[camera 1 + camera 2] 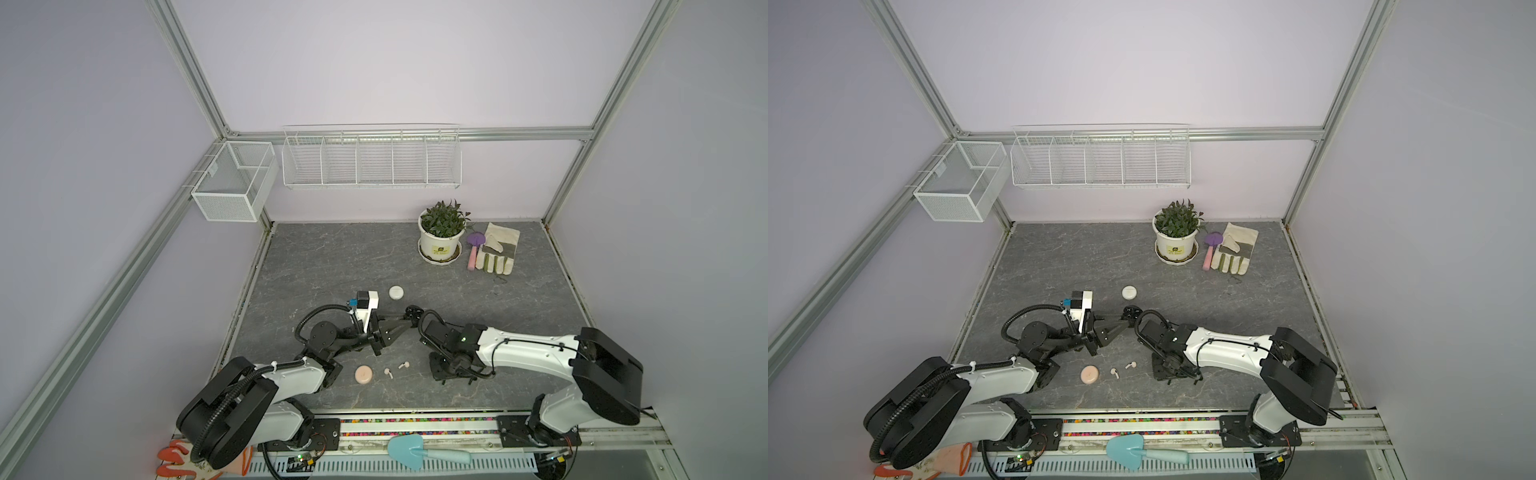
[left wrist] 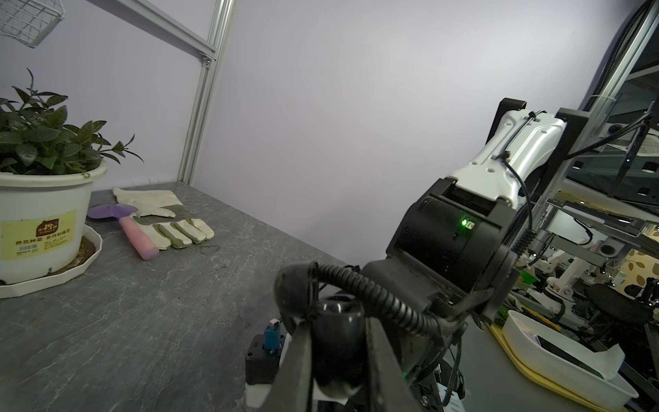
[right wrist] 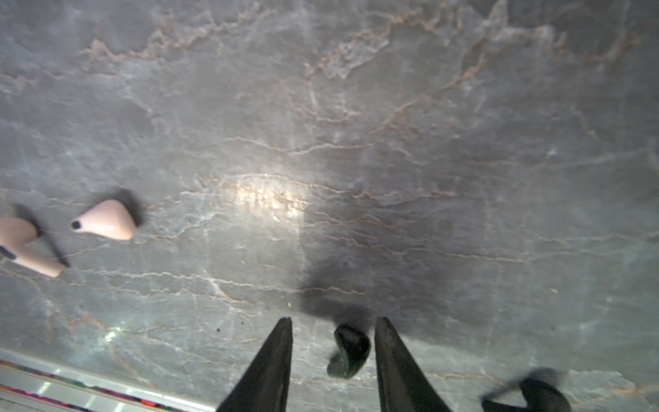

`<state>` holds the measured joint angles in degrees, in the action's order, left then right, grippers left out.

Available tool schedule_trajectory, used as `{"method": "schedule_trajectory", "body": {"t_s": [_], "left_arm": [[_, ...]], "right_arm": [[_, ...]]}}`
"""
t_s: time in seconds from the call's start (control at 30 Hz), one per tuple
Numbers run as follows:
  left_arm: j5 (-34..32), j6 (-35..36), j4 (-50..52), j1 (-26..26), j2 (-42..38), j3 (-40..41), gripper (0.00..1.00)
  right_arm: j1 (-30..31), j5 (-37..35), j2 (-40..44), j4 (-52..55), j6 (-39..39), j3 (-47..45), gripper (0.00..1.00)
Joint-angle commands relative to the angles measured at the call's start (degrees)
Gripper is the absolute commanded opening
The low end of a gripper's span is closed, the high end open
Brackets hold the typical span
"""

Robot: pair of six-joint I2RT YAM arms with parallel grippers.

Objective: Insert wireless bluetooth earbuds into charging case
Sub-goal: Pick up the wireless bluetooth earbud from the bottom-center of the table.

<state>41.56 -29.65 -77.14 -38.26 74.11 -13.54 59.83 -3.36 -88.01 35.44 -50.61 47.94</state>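
Jaws spread on the right gripper [image 3: 334, 321] straddle a black earbud [image 3: 347, 356] for pickup, the left gripper [image 2: 337, 323] pinching the black case [image 2: 335, 356]; next should come a gentle, centred close.

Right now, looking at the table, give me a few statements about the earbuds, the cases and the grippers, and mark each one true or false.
1. The left gripper is shut on the black case. True.
2. The pink earbuds sit inside the pink case. False: they lie loose on the table beside it.
3. The right gripper has a black earbud between its open jaws. True.
4. The white case is held in the right gripper. False: it lies on the table, and neither gripper touches it.
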Motion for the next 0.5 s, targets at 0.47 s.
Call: {"method": "schedule_trajectory", "body": {"t_s": [0.47], "left_arm": [[0.00, 0.81, -3.71, 0.12, -0.51, 0.08, 0.00]], "right_arm": [[1.41, -0.24, -1.69, 4.24, -2.82, -1.21, 0.38]]}}
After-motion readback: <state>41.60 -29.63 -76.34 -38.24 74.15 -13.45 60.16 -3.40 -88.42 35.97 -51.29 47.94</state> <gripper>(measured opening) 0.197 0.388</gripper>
